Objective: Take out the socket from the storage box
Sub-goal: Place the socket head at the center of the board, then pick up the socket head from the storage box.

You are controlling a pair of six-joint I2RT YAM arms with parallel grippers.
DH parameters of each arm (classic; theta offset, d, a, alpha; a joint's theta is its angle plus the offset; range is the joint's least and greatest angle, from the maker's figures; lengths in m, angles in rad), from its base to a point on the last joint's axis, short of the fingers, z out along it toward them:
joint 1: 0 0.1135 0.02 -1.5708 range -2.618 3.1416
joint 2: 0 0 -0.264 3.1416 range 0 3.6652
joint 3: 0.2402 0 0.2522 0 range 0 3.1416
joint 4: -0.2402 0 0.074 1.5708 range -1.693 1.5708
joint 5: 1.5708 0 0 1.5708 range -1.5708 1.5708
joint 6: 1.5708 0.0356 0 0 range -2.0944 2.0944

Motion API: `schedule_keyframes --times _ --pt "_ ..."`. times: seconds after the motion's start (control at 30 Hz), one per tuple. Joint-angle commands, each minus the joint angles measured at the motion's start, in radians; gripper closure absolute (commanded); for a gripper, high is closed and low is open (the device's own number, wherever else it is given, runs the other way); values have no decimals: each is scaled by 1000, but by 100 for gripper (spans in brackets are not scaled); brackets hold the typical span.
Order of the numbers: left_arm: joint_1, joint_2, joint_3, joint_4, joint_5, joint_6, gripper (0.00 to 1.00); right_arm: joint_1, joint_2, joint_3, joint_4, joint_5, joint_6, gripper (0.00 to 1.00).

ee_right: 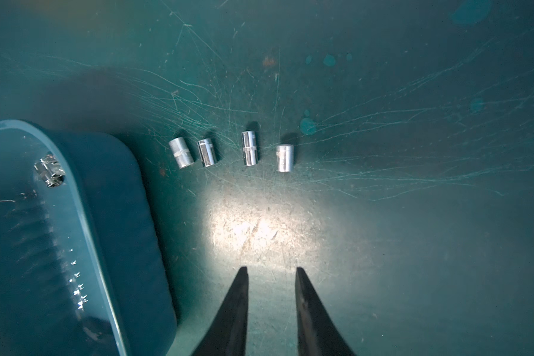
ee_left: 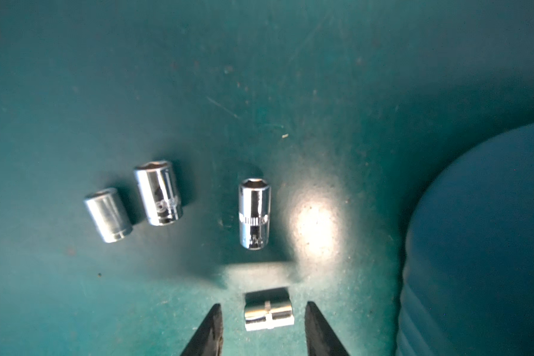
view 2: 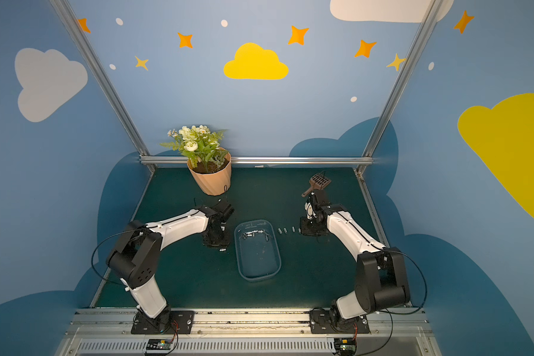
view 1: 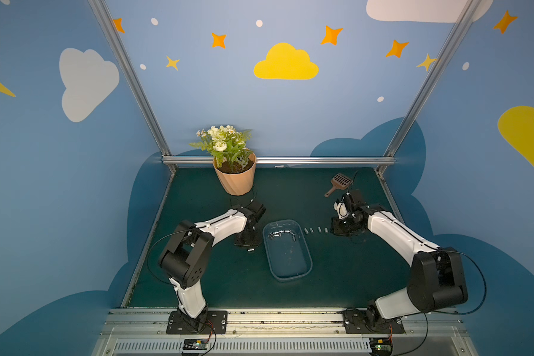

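The sockets [view 1: 281, 233] at the far end of the storage box [view 1: 287, 259] are judged small, dense, hard and slippery: grip across the knurled band; left gripper [ee_left: 264, 304] stands open around a loose socket [ee_left: 269, 312] beside the box, right gripper [ee_right: 272, 268] part-open, empty.

Bluish storage box [view 1: 289, 262]; socket [ee_left: 269, 313] seemingly silver.

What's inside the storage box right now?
Small metal sockets clustered at the far end of the storage box. Nothing covers them from above; they are too small to count.
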Motion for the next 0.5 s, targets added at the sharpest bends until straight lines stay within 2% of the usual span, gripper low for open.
schedule_keyframes --times 0.0,0.47 --pt "3 -34 24 -30 -6 7 55 -4 -4 0 -8 3 6 72" --pt "3 -135 60 -54 -25 12 56 19 -7 23 -30 15 -15 72"
